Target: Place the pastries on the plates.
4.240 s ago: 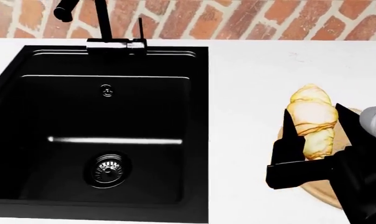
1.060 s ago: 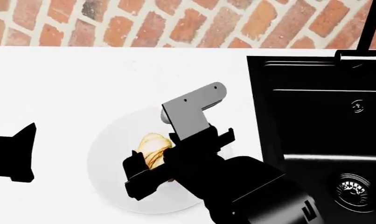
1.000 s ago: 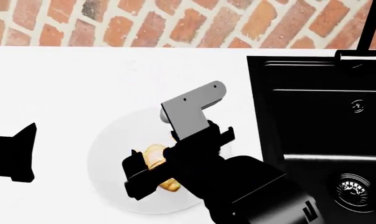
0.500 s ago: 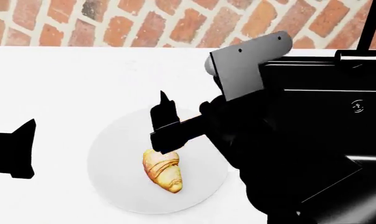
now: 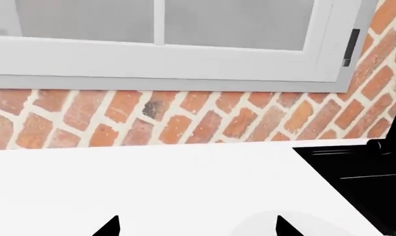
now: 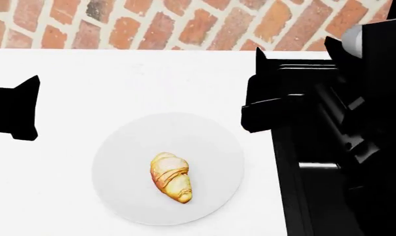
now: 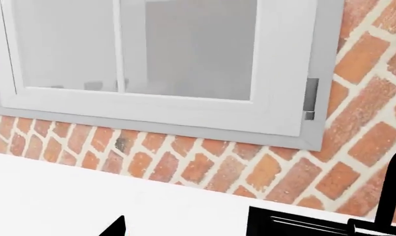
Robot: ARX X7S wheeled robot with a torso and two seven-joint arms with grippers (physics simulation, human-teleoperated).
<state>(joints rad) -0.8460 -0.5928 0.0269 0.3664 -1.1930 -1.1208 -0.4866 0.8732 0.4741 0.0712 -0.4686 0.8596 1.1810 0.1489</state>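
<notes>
I judge the croissant on the plate light, flaky, crushable, best pinched mid-body; both grippers' jaws stand apart, empty.

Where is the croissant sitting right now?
In the head view, the croissant lies on the white plate, slightly below its centre, left of the black sink, with neither pincer touching it.
</notes>
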